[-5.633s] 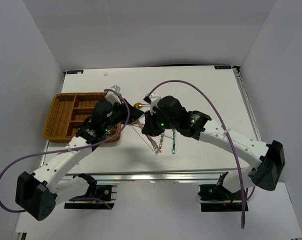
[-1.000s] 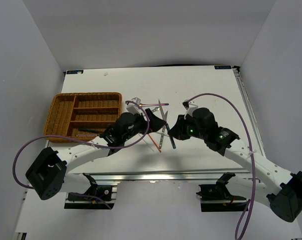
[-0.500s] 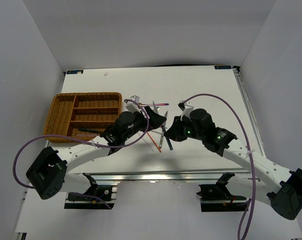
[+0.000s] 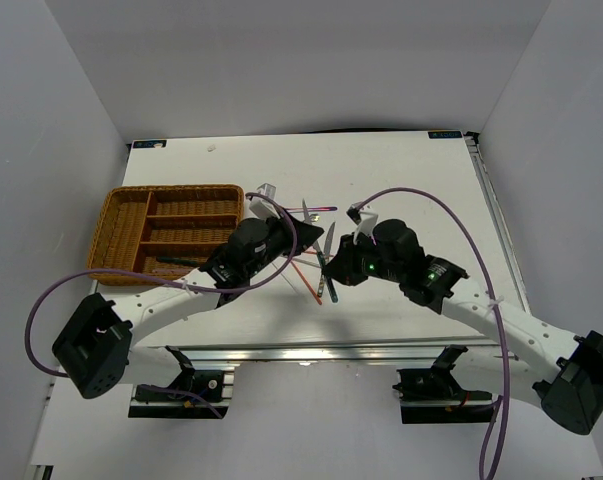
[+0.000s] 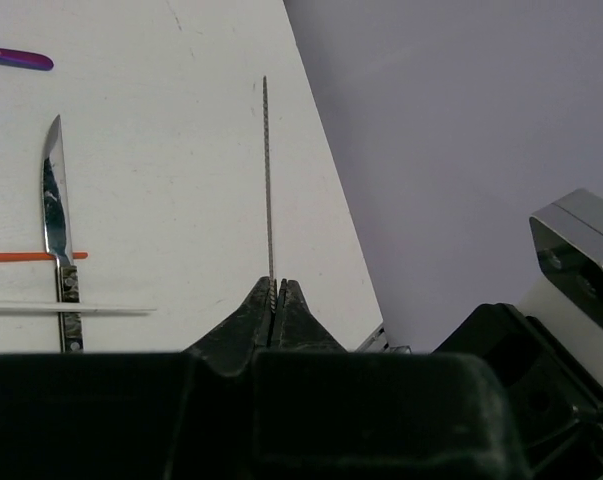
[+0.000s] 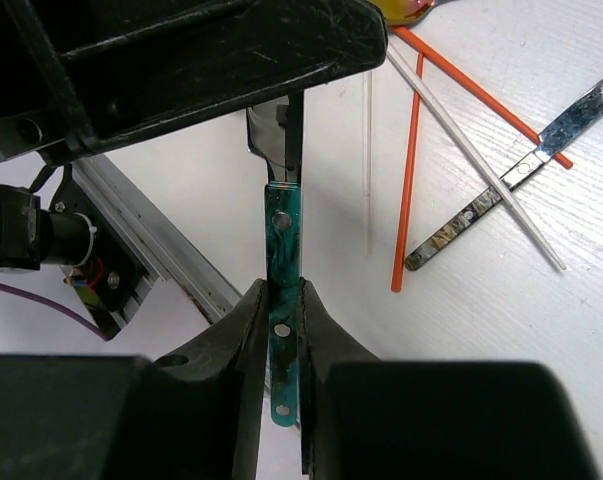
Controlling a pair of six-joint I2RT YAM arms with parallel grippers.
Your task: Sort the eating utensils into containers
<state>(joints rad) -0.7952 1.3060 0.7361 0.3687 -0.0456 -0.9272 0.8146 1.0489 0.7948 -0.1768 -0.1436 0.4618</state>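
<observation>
The brown wicker tray (image 4: 121, 212) sits at the table's left, with a dark utensil (image 4: 177, 262) in its near slot. My left gripper (image 4: 305, 243) (image 5: 273, 288) is shut on the thin blade of a green-handled knife that points away from it above the table. My right gripper (image 4: 333, 272) (image 6: 284, 300) is shut on the handle of the same knife (image 6: 283, 235); its blade runs under the left gripper's body (image 6: 181, 60). Loose on the table lie orange chopsticks (image 6: 409, 190), a silver chopstick (image 6: 471, 165), a patterned-handle knife (image 6: 471, 215) (image 5: 53, 200) and a gold spoon bowl (image 6: 406, 10).
A purple handle (image 5: 16, 57) (image 4: 316, 208) lies beyond the pile. The two wrists are close together over the utensils, right of the tray. The table's metal front rail (image 6: 151, 235) is just below the right gripper. White walls enclose the table (image 4: 421, 190).
Within the last second both grippers shifted a little left and away, coming closer together, both keeping hold of the same knife. Long before that, both grippers were at the pile.
</observation>
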